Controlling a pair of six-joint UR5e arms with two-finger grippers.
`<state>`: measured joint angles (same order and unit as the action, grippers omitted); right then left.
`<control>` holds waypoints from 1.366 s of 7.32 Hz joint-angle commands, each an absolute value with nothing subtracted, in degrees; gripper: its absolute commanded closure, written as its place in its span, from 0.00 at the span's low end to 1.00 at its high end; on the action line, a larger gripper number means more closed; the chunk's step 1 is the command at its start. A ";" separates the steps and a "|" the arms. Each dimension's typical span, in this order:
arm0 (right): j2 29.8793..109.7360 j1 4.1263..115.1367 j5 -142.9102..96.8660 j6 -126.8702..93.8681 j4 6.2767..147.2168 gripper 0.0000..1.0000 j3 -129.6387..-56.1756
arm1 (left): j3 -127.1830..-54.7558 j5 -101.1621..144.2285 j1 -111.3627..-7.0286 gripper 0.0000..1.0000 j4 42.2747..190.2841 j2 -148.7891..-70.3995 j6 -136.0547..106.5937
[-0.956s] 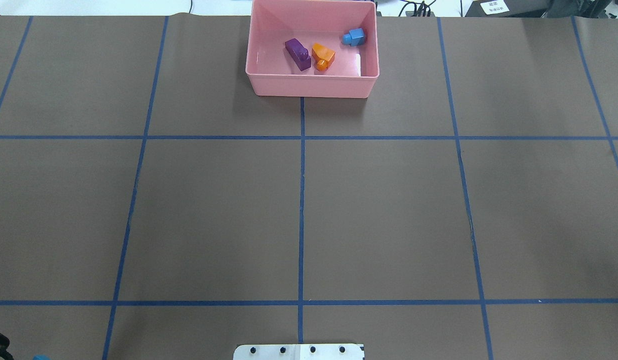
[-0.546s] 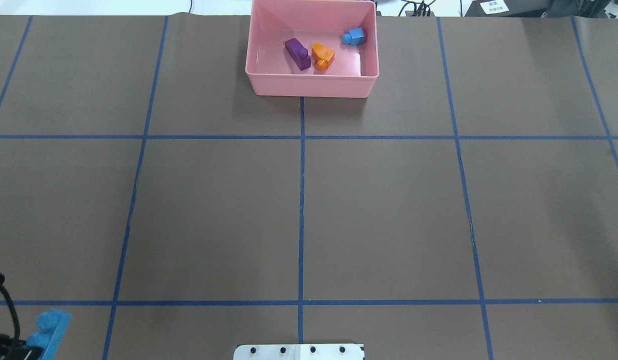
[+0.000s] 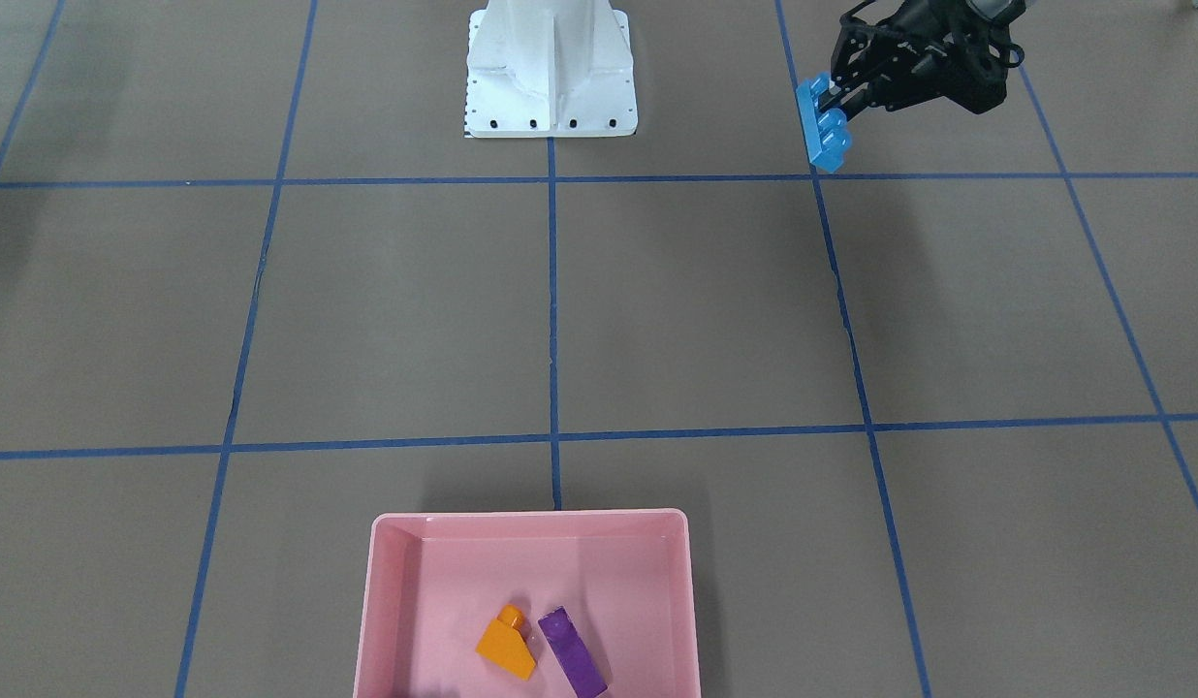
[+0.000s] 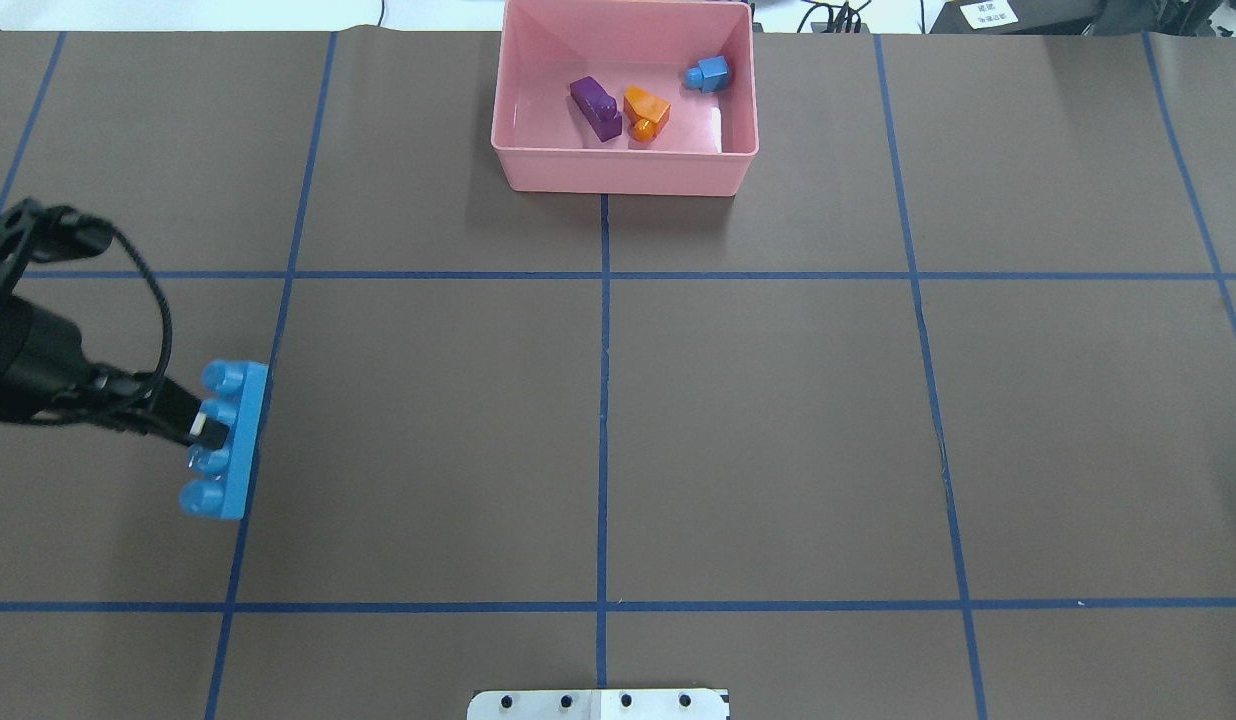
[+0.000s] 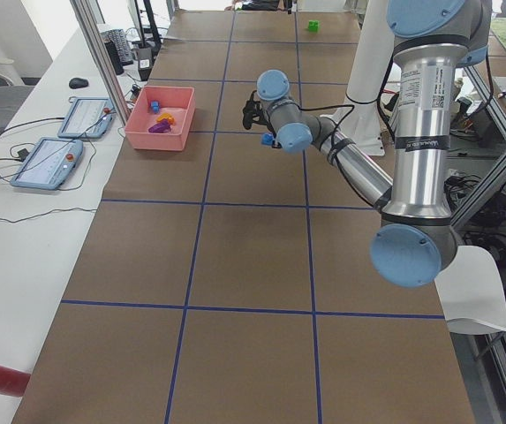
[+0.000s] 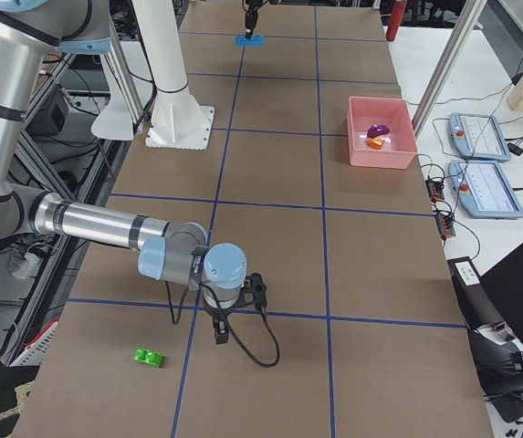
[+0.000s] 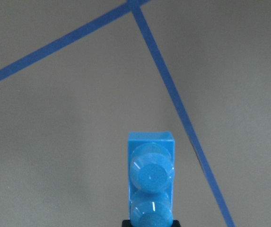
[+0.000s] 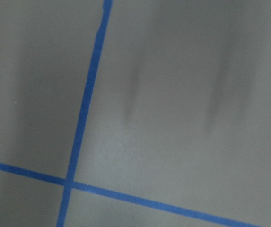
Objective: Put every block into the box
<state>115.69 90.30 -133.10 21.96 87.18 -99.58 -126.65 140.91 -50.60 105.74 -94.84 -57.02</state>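
The left gripper (image 4: 200, 428) holds the long blue brick (image 4: 243, 450) between its jaws above the tabletop (image 4: 598, 420), well apart from the pink box (image 4: 623, 172). The box contains the purple brick (image 4: 595, 107), the orange brick (image 4: 645, 108) and the small blue brick (image 4: 710, 74). The green brick (image 6: 148, 358) lies on the tabletop near the right gripper (image 6: 220, 336), whose jaws are wide open.

A long blue block (image 3: 822, 126) is seen clamped between the fingers of the black left gripper (image 3: 835, 101) at the upper right, its studs turned toward the gripper, over a blue tape line of the brown table (image 3: 706, 310). A white base (image 3: 551, 73) is shown at top centre. The pink box (image 3: 386, 601) is cut off by the lower edge, and an orange block (image 3: 507, 648) and a purple block (image 3: 572, 651) are laid just beside each other in it.
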 commanded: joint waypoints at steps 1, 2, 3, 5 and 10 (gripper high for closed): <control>119.34 91.05 -134.81 21.89 78.44 0.00 -92.67 | -116.07 141.95 -56.14 1.00 95.42 -116.18 -57.74; 120.05 91.23 -134.82 21.88 75.27 0.00 -89.68 | -109.06 142.12 -59.47 1.00 92.75 -126.11 -58.35; 120.49 91.23 -134.82 21.80 72.89 0.00 -87.47 | -102.63 142.12 -60.98 1.00 93.42 -132.91 -61.58; 121.28 91.23 -134.56 19.18 71.90 0.00 -86.05 | -89.88 141.77 -61.78 1.00 94.47 -145.32 -63.81; 121.55 91.14 -139.20 16.26 72.33 0.01 -85.61 | -74.18 139.22 -62.49 1.00 109.34 -152.75 -69.78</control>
<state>121.50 91.18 -136.79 16.53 72.16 -85.83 -75.07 139.45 -62.64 108.50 -152.23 -69.33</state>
